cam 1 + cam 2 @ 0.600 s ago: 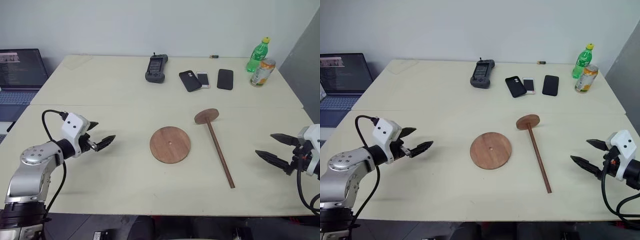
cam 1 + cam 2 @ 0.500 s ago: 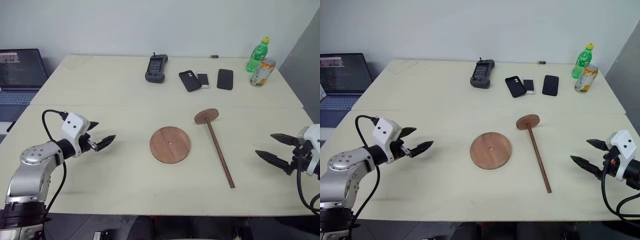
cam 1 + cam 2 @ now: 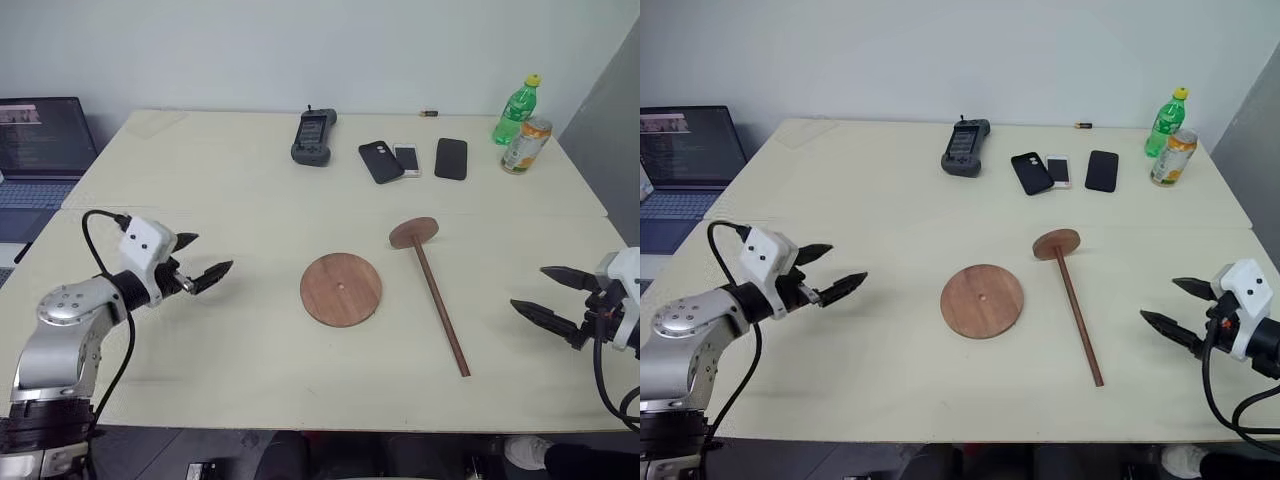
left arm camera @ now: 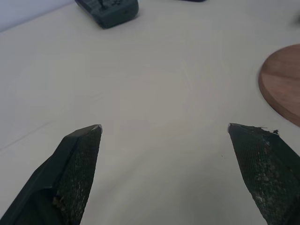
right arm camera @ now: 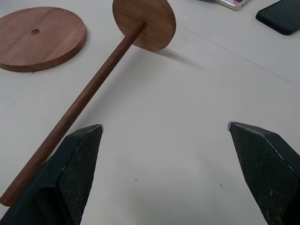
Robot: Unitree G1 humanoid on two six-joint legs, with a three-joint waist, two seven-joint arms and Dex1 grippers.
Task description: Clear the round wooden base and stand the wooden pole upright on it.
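We are working over a pale cream table (image 3: 250, 190) with open room near us. Our left gripper (image 3: 205, 270) and right gripper (image 3: 550, 295) are hovering spread and empty. The flat reddish-brown round wooden base (image 3: 341, 289) is lying bare; the thin dark-brown wooden pole (image 3: 438, 300) is lying just beside it, so we are favouring a right-hand mid-shaft grasp, clear of the phones (image 3: 410, 160) and the green bottle (image 3: 516, 108) beyond.

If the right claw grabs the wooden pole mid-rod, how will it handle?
The wooden pole looks rigid, so it probably won't flex. The disc fixed to its far end likely makes it end-heavy, so it may pivot in the grip. Lying with that disc propped on edge, it would probably swing in an arc if nudged.
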